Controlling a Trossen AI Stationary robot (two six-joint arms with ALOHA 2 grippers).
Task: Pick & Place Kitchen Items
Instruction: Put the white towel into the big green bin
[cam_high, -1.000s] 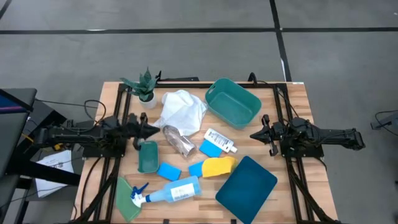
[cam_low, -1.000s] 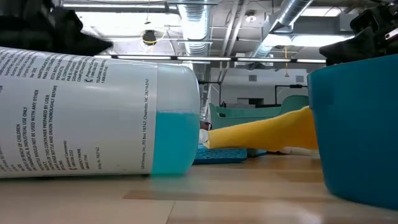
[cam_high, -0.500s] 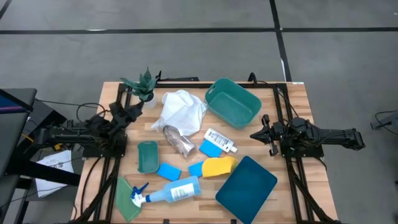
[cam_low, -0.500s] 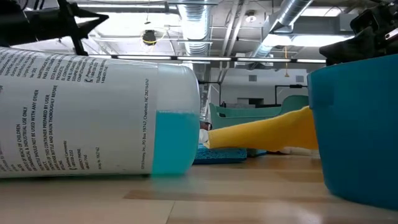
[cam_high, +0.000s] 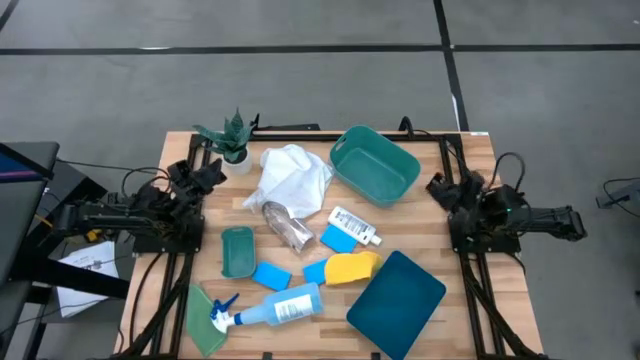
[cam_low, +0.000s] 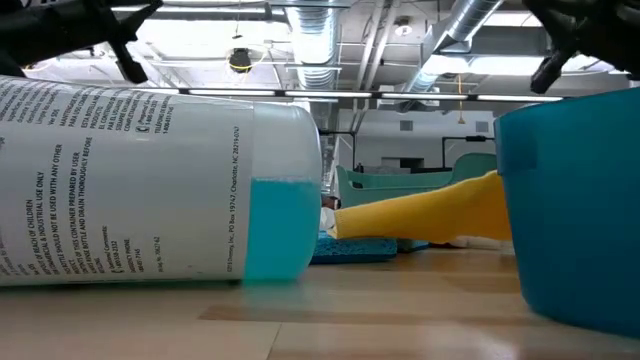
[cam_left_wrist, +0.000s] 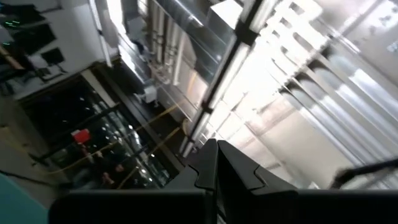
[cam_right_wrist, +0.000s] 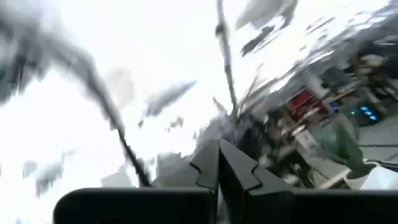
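Observation:
The kitchen items lie across the wooden table. They are a white cloth (cam_high: 290, 178), a crinkled silver cup (cam_high: 287, 227), a small white bottle (cam_high: 354, 224), blue sponges (cam_high: 338, 239) (cam_high: 271, 275), a yellow cloth (cam_high: 352, 266), a green cloth (cam_high: 203, 320) and a pale-blue spray bottle (cam_high: 280, 308) on its side. My left gripper (cam_high: 208, 174) is shut and tipped upward at the table's left edge, near the potted plant (cam_high: 230, 138). My right gripper (cam_high: 438, 186) is shut and tipped upward at the right edge. Both wrist views look past shut fingers (cam_left_wrist: 216, 155) (cam_right_wrist: 217, 155) at the ceiling.
A teal tub (cam_high: 374, 165) stands at the far middle. A dark teal bin stands near the front right. A small green container (cam_high: 238, 250) sits left of the sponges. In the low view the spray bottle (cam_low: 150, 180) fills the left side.
My left gripper has drawn back from above the green container toward the table's left edge, tipping upward and rolling. In the last half second my right gripper has done likewise toward the right edge. Both stayed shut. No item has moved.

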